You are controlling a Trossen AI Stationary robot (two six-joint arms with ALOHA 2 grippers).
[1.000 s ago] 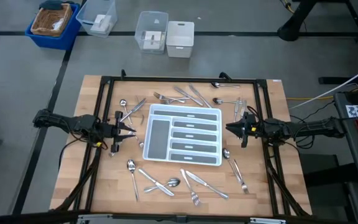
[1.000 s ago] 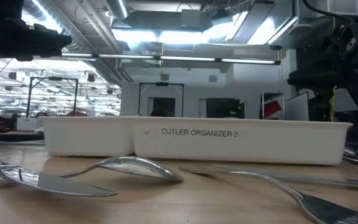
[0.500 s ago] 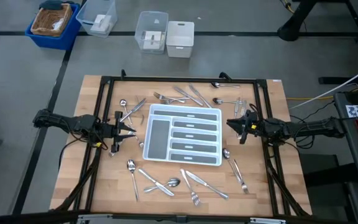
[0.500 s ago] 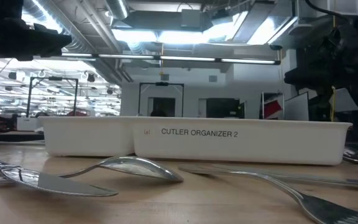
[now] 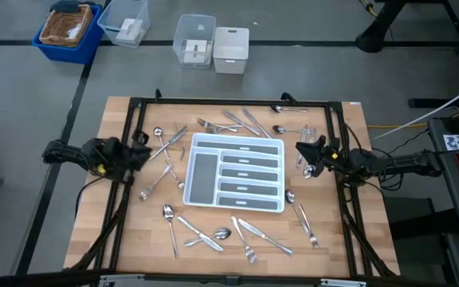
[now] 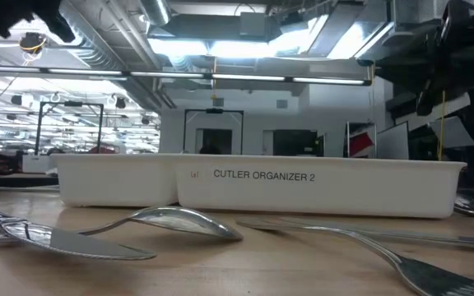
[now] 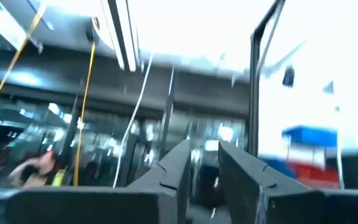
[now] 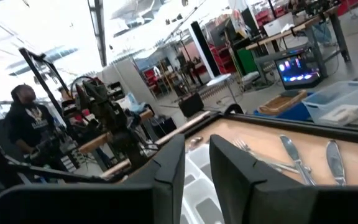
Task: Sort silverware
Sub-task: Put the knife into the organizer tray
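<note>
The left claw sits over the left part of the desk, beside the left edge of the white tray and well apart from it; its wrist view shows its two dark fingers standing a narrow gap apart with nothing between them, aimed up at the room rather than at the desk, so it is released and grasps nothing. The right claw is just beside the tray's right edge, near its upper right corner, and its own view shows its fingers likewise parted by a slim gap, empty, with the tray's grey compartments and some forks and knives lying on the wood beyond. The silverware lies scattered on the desk all around the tray, none of it seen inside the compartments: a cluster of forks and knives above the tray's top edge, a spoon near the upper right corner, spoons and forks to the left between the tray and the left claw, a spoon and a fork by the lower right corner, and a spread of spoons, knives and a fork below the tray. From desk height a spoon lies bowl-down in front of the tray wall, which is lettered CUTLER ORGANIZER 2. On the floor beyond the desk stand a blue bin and clear boxes. A person in dark clothing shows in the room behind.
</note>
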